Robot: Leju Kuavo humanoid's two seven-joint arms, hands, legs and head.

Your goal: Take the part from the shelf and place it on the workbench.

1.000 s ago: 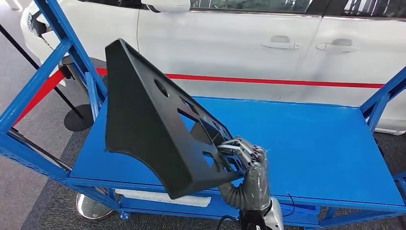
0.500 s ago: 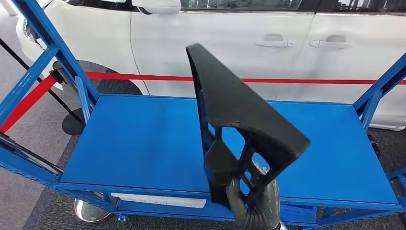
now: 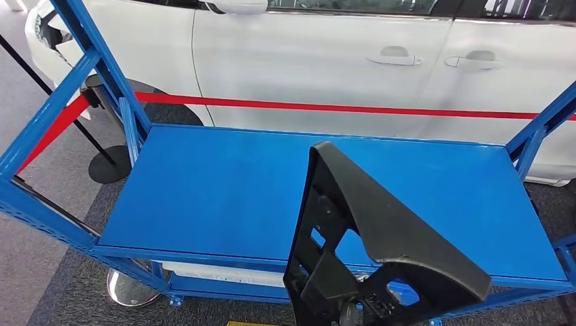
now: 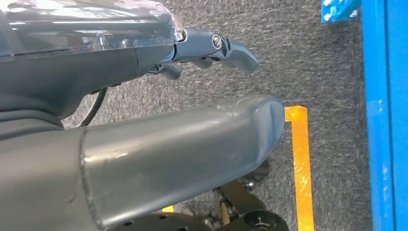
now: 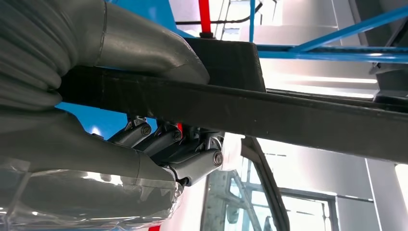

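Note:
The black part (image 3: 380,217), a large angular plastic panel with cut-outs, stands tilted over the front edge of the blue shelf top (image 3: 217,190), its lower end near the picture's bottom. My right hand (image 5: 125,139) grips the part (image 5: 298,118), thumb on one side of a flat bar and fingers (image 5: 192,166) curled under it; in the head view the panel hides most of that hand. My left hand (image 4: 207,48) hangs over grey carpet beside the shelf and holds nothing, its fingers loosely apart.
A white car (image 3: 326,61) with a red barrier belt in front of it stands right behind the shelf. Blue frame posts (image 3: 102,75) rise at the shelf's left and right ends. A stanchion base (image 3: 109,166) sits on the floor at left. Yellow floor tape (image 4: 300,159) runs beside the blue shelf edge (image 4: 385,120).
The part has swung from high on the left, through upright at the middle, down to the shelf's front right. My right hand has dropped behind it. The camera has shifted slightly.

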